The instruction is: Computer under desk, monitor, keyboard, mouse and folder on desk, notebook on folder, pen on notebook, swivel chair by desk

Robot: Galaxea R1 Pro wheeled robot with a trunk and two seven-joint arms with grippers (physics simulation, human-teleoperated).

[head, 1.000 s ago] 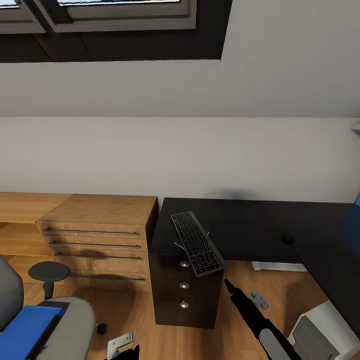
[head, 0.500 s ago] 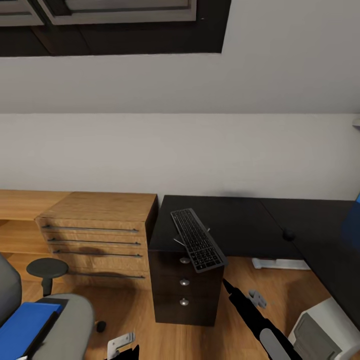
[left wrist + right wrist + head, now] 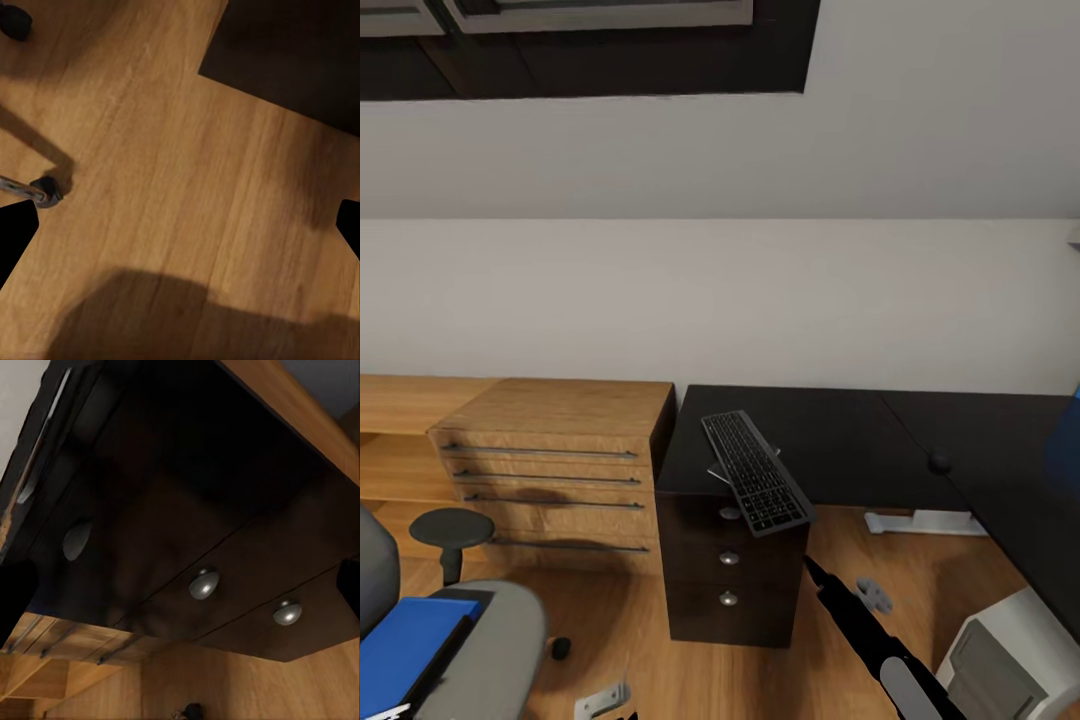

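Observation:
The black keyboard (image 3: pixel 755 485) lies askew on the black desk (image 3: pixel 840 440), its near end jutting past the front edge. Further right on the desk sits a small black mouse (image 3: pixel 938 463). A blue folder (image 3: pixel 405 650) rests on the grey swivel chair (image 3: pixel 490 640) at the bottom left. The light grey computer (image 3: pixel 1000 665) stands on the floor at the bottom right. My right gripper (image 3: pixel 810 568) (image 3: pixel 180 585) points at the desk's dark drawer unit (image 3: pixel 202 583), fingers apart and empty. My left gripper (image 3: pixel 180 229) hangs open over the wooden floor.
A wooden chest of drawers (image 3: pixel 550 470) stands left of the desk. The black drawer unit (image 3: pixel 730 580) fills the desk's left end. A blue shape (image 3: pixel 1065 440) is cut off at the right edge. A white desk foot (image 3: pixel 920 522) lies on the floor.
The whole head picture has shifted slightly, so the camera has moved. The dark tip of my left arm at the lower edge has dropped out of the picture. The keyboard lies as before.

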